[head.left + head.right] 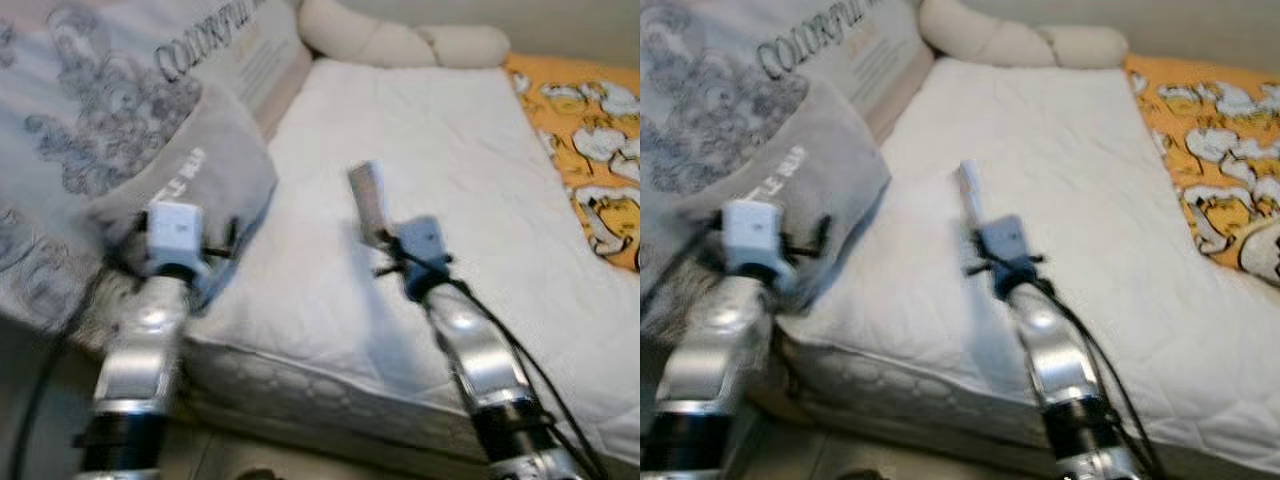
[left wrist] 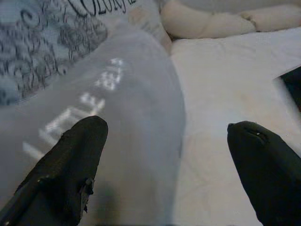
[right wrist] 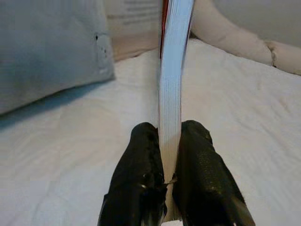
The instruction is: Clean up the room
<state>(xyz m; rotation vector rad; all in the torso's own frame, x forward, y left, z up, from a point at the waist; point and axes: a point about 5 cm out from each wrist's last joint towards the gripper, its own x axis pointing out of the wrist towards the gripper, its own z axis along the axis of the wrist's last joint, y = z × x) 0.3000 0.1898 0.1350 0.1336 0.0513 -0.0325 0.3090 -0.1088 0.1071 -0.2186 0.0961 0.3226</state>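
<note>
1. Your right gripper (image 3: 170, 155) is clamped on a thin book (image 3: 173, 70), held on edge above the mattress (image 1: 450, 200), toward its near edge.
2. Your left gripper (image 2: 167, 155) has its jaws wide apart, hovering at the grey pillow (image 2: 122, 122) near the mattress's near left corner.
3. The pillow overlaps the mattress's left edge, leaning on a printed blanket (image 1: 70, 110).
4. A cream bolster (image 1: 400, 40) lies along the far edge; an orange sheet (image 1: 590, 140) covers the right edge.
</note>
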